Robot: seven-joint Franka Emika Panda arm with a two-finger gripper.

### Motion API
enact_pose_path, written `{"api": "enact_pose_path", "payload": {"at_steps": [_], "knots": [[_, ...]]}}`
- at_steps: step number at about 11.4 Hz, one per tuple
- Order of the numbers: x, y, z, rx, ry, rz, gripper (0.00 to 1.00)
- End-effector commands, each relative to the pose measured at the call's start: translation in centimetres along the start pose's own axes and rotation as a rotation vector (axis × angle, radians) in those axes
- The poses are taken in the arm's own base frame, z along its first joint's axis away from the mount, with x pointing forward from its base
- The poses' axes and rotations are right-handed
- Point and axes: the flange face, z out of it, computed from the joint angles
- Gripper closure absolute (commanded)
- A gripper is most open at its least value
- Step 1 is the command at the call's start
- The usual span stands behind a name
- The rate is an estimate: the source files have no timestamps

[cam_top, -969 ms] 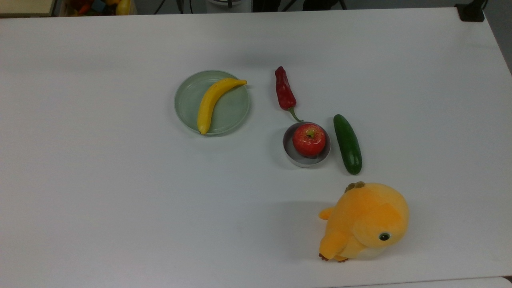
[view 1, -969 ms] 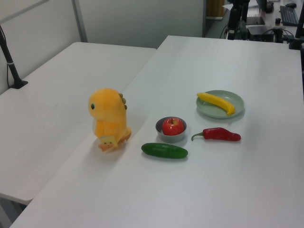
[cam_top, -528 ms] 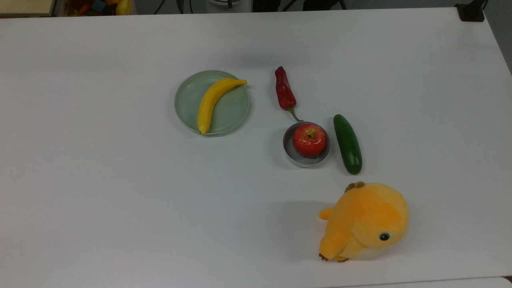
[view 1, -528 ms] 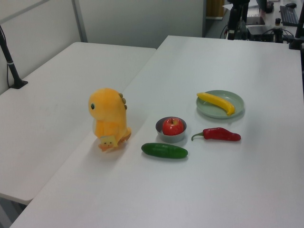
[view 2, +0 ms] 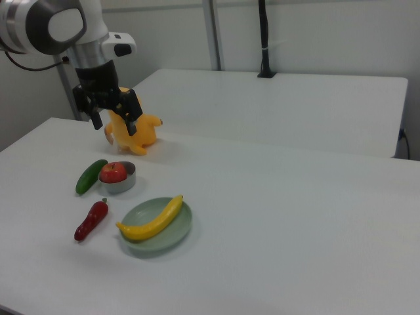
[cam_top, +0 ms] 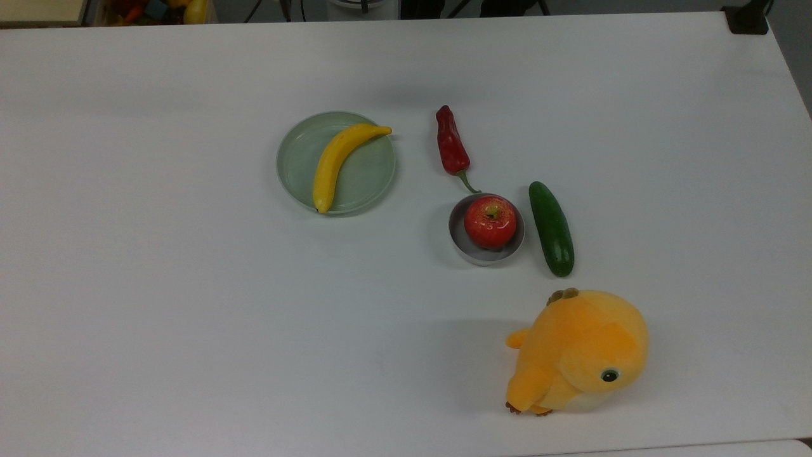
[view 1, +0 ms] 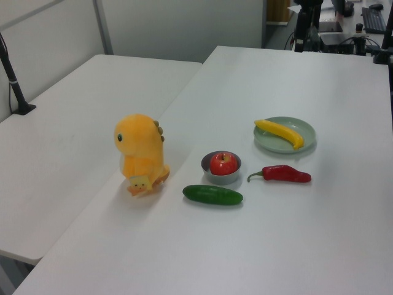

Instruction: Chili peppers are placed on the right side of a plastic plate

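Chili pepper [cam_top: 451,143] lies flat on the white table [cam_top: 158,304], apart from the plastic plate [cam_top: 298,158], on the plate's right in the top view; its green stem reaches toward the grey bowl [cam_top: 458,244], possibly touching the rim. A banana [cam_top: 336,162] rests across the plate. The bowl, beyond the pepper from the plate, holds a red apple [cam_top: 490,221]; a cucumber [cam_top: 551,228] lies just beside the bowl's far side, an orange plush toy [cam_top: 580,350] further out. In the right view the gripper [view 2: 113,113] hangs above the table in front of the plush, well off the plate, fingers spread, nothing held.
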Motion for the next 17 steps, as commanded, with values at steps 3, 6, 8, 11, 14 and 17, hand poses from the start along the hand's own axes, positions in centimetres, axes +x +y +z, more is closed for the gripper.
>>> {"api": "enact_pose_path", "payload": {"at_steps": [3,6,8,11,14,17], "knots": [[-0.5,-0.2,2.1,0.006,-0.058,-0.028,0.0],[-1.2,-3.7,6.2,0.009,-0.143,-0.075,0.0],[-1.6,-5.1,8.4,0.015,-0.189,-0.097,0.0],[-1.9,-8.2,12.5,0.03,-0.259,-0.134,0.0],[-2.1,-11.1,16.4,0.015,-0.272,-0.093,0.0],[-1.3,-14.0,21.2,0.011,-0.181,0.006,0.0]]}}
